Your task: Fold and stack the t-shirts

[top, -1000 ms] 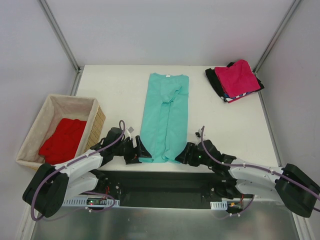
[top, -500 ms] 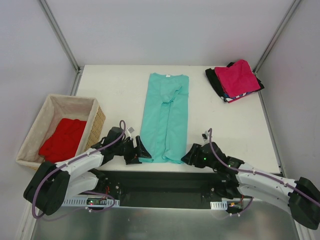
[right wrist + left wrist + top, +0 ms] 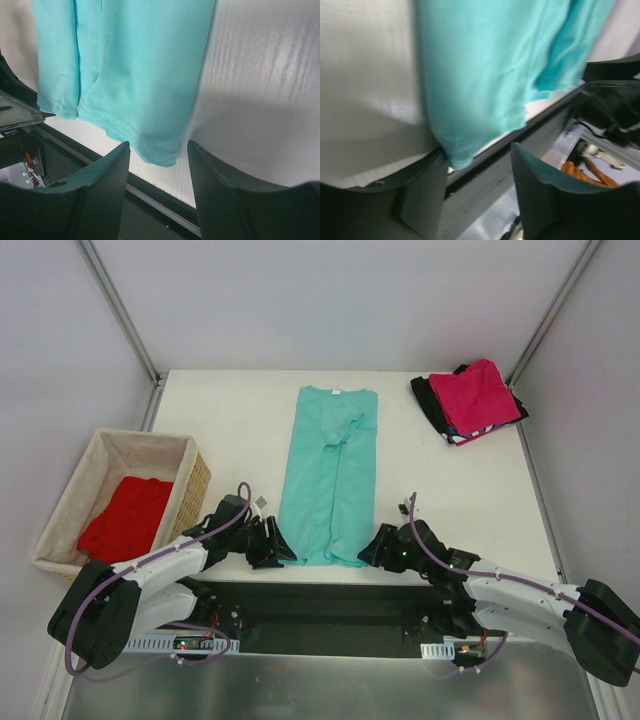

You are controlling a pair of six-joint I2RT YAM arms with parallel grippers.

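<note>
Overhead, the teal-green t-shirt (image 3: 328,475) lies flat on the white surface (image 3: 230,420), folded lengthwise into a narrow strip with its collar far and its hem at the near edge. It looks light and limp, so it is probably best pinched at both hem corners together, or it will sag and unfold. Both arms lie low and stretched forward, the left tool (image 3: 272,545) at the strip's left corner and the right tool (image 3: 372,548) at its right. A folded pile topped by the magenta-pink t-shirt (image 3: 480,395) sits far right, and the bright red t-shirt (image 3: 125,520) rests in the wicker basket (image 3: 195,475). From the left wrist, the jaws stand apart astride the left hem corner (image 3: 455,159), which is close to one finger but not pinched. From the right wrist, the jaws are likewise parted, with the right hem corner (image 3: 160,152) between them, ungripped.
</note>
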